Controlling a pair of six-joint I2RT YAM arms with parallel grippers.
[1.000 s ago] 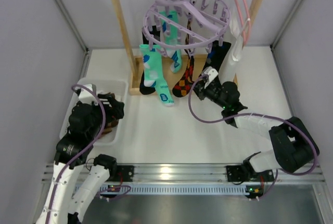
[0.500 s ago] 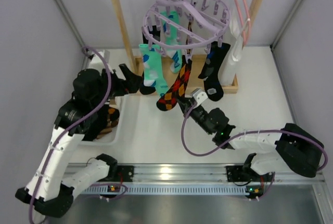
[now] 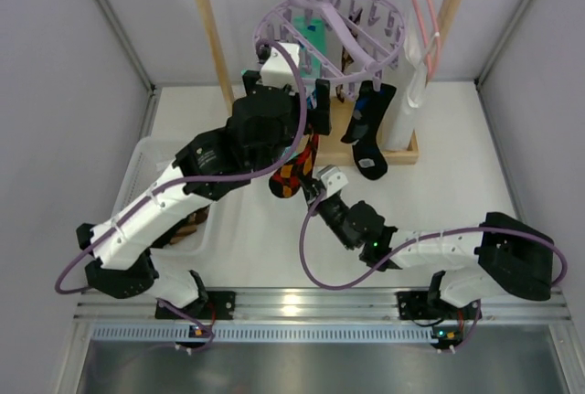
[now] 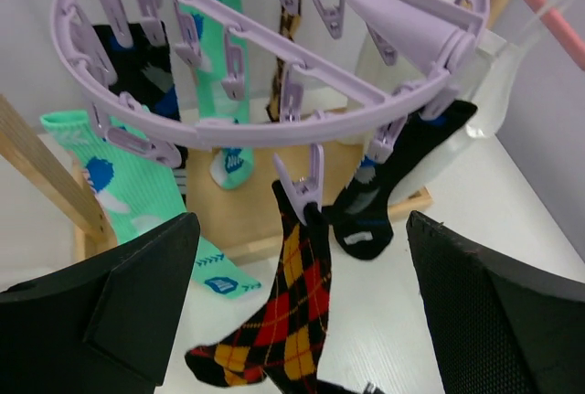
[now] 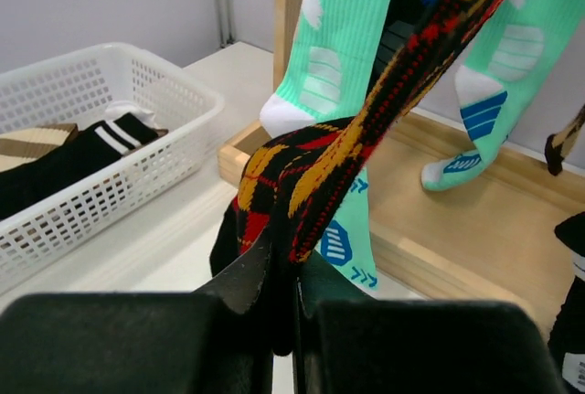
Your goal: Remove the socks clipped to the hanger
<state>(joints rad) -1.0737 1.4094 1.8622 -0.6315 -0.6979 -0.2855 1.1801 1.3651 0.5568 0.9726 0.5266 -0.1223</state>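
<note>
— Setting?
— A white table (image 3: 457, 184) between grey walls. A wooden rack (image 3: 210, 37) stands at its far end, and the round lilac hanger (image 3: 375, 60) hangs by its hook from the rack's top bar.

— Socks on it?
— Several are clipped under the ring. A mint-green sock (image 4: 128, 195) hangs on the left and a black sock (image 4: 407, 161) on the right. At the front an orange, red and black argyle sock (image 4: 294, 307) is held at its top by one peg (image 4: 307, 184).

— Left gripper?
— The left gripper (image 4: 300, 225) is raised just under the ring. Its fingers (image 4: 110, 321) are spread wide and hold nothing. The front peg and argyle sock show between them.

— Right gripper?
— The right gripper (image 5: 283, 295) is low over the table in front of the rack. Its fingers are pressed together, pinching the lower end of the argyle sock, which stretches upward from them toward the hanger.

— Anything else?
— A white basket (image 5: 155, 111) sits to the left on the table, with a dark white-striped sock inside.
</note>
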